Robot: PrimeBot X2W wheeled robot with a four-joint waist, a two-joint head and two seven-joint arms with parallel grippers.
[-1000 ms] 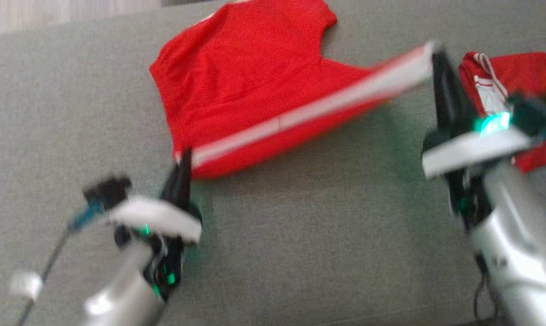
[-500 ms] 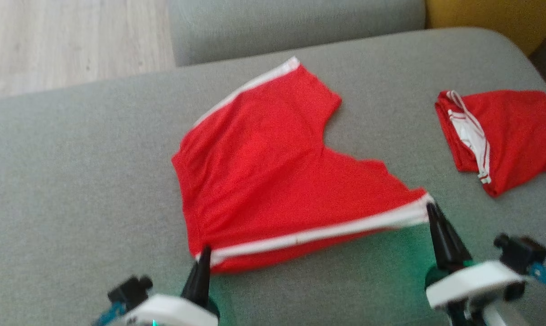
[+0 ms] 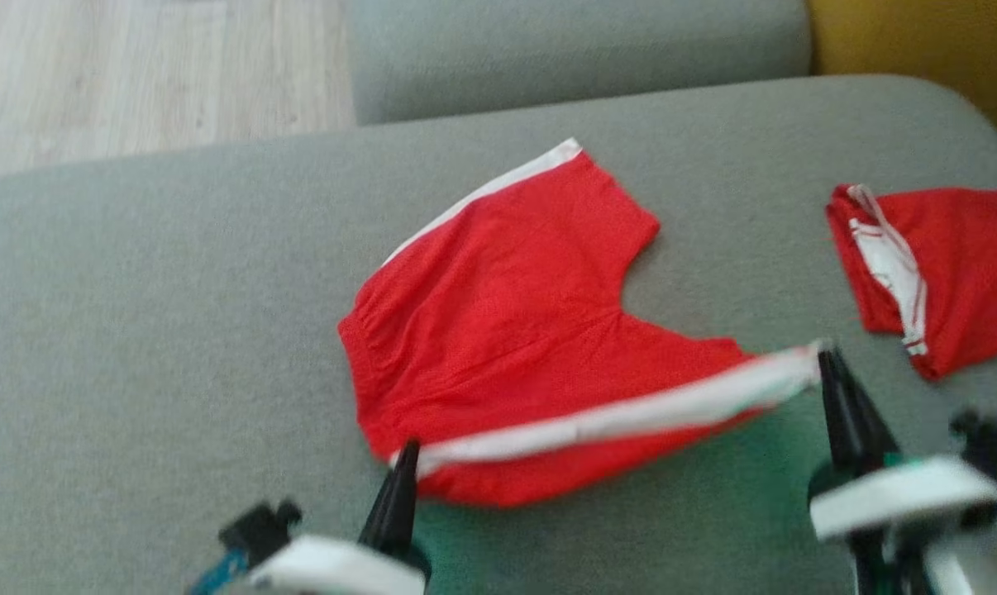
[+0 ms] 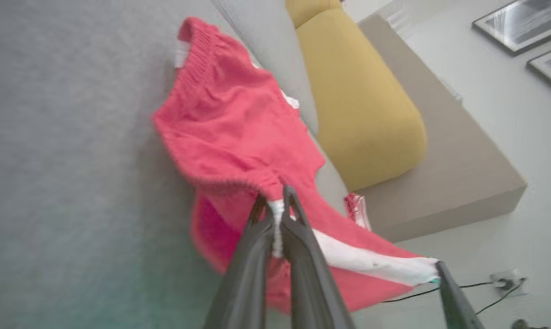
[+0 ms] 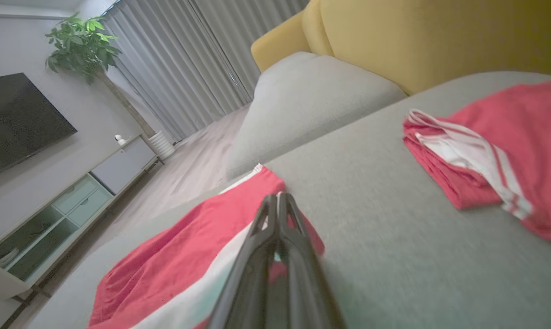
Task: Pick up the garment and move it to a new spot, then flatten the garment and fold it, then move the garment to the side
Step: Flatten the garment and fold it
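Spanning the head view, the grey sofa seat (image 3: 135, 330) carries everything. The red shorts (image 3: 507, 330) lie near its middle, with the waistband toward the robot's left and the legs toward its right. The far leg rests flat on the cushion, while the near side is raised a little off it. A second red garment (image 3: 953, 264), already folded, sits well apart at the right edge of the seat.

Along the near side runs the white stripe (image 3: 614, 417), pulled into a fairly straight line between 2 pinch points. The left gripper (image 3: 408, 453) has its jaws closed on the waistband end, and white cloth shows between its fingers in the left wrist view. The right gripper (image 3: 829, 357) is clamped on the leg-hem end.

This looks like the carry-and-spread step, with folding not yet begun. The next move likely calls for lowering both ends together under even tension, so that the near side lands smooth and clear of the folded garment.
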